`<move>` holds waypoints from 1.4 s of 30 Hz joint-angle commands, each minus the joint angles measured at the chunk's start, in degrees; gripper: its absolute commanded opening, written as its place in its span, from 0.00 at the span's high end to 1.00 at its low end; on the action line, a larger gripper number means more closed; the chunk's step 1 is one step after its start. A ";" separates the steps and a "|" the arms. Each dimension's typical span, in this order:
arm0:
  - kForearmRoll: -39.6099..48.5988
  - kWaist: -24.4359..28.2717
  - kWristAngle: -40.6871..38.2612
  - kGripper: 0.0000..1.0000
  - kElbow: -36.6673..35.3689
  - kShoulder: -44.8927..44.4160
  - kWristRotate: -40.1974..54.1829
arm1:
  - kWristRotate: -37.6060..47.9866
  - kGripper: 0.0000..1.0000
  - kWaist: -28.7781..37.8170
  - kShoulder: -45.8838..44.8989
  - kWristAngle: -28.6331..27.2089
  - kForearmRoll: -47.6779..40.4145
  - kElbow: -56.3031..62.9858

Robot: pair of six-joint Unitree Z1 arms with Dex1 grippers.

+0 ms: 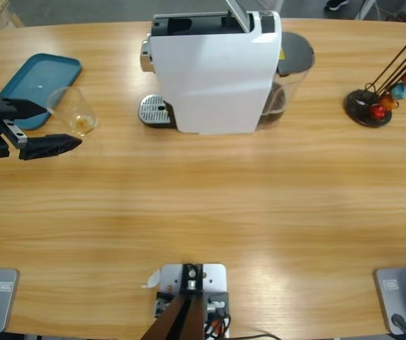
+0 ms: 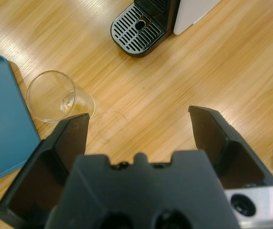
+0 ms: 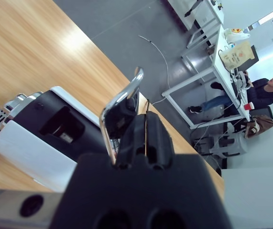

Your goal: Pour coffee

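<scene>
An empty clear glass (image 1: 73, 110) stands upright on the wooden surface (image 1: 210, 198), just beside a teal tray (image 1: 38, 79) and well left of the white coffee machine (image 1: 217, 71) and its slotted drip grate (image 2: 137, 29). The left hand (image 2: 138, 129) hovers near the glass with its black jaws spread wide and nothing between them; in the left wrist view the glass lies off the left jaw rather than in the gap.

The right hand (image 3: 146, 136) is raised above the machine, its jaws pressed together beside the machine's chrome lever (image 3: 124, 102); whether they pinch it cannot be told. A rack of coloured capsules (image 1: 390, 95) stands at the far right, and a seated person (image 3: 265, 90) shows in the room beyond.

The step in hand looks to be working the machine's lever with the right hand. To take up the glass later, the left hand should shift sideways until the glass is centred between the jaws, close low on the wall, and keep it upright.
</scene>
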 commanded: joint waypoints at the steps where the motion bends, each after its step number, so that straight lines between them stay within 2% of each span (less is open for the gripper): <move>1: 0.24 -0.43 0.03 0.09 0.13 1.96 -0.45 | 0.70 1.00 2.26 7.44 4.83 0.74 -2.03; 20: 0.24 -0.43 0.03 0.08 0.04 2.49 -0.54 | 4.10 1.00 2.26 11.50 8.13 3.01 -3.49; 42: 0.24 -0.43 0.03 0.08 -0.22 3.28 -0.54 | 6.14 1.00 2.26 14.53 9.29 2.92 -2.96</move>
